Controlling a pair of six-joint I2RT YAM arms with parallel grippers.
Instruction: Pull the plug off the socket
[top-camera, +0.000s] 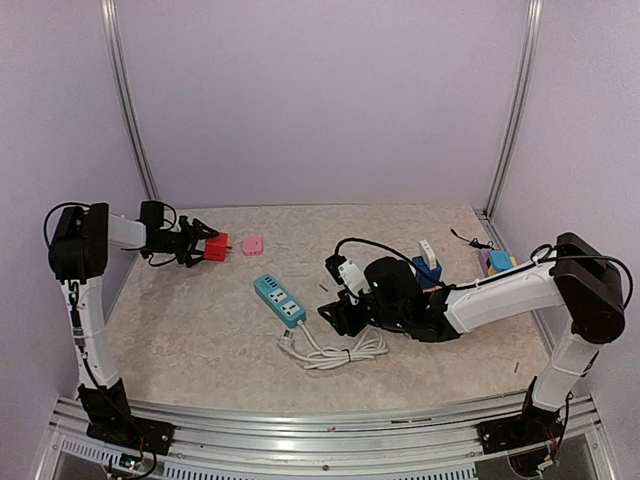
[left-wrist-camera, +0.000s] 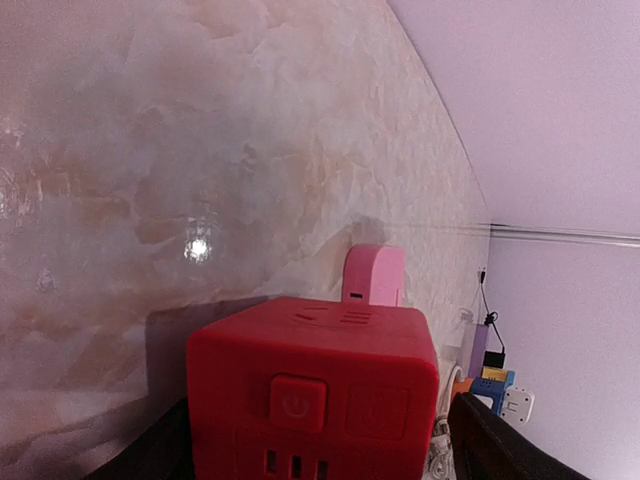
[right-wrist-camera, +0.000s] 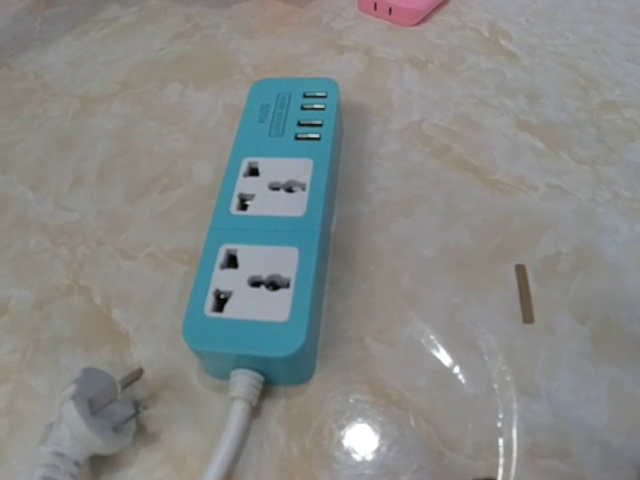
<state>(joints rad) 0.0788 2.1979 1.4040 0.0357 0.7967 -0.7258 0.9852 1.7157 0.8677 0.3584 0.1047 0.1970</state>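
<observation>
A red cube socket (top-camera: 214, 246) sits at the far left of the table between the fingers of my left gripper (top-camera: 202, 246). In the left wrist view the red cube socket (left-wrist-camera: 312, 390) fills the space between the dark fingers (left-wrist-camera: 500, 450), with a thin gap on its right side, so the jaws stand open. A pink plug (top-camera: 252, 244) lies just right of the cube, apart from it, and shows as the pink plug (left-wrist-camera: 374, 275) behind the cube. My right gripper (top-camera: 338, 312) hovers low at mid-table; its fingers are hidden in the right wrist view.
A teal power strip (top-camera: 279, 300) lies mid-table with its white cord (top-camera: 335, 350) coiled beside it; the same teal power strip (right-wrist-camera: 268, 250) and its loose white plug (right-wrist-camera: 95, 410) show below my right wrist. Several adapters (top-camera: 495, 262) and a blue one (top-camera: 428, 270) stand at the right.
</observation>
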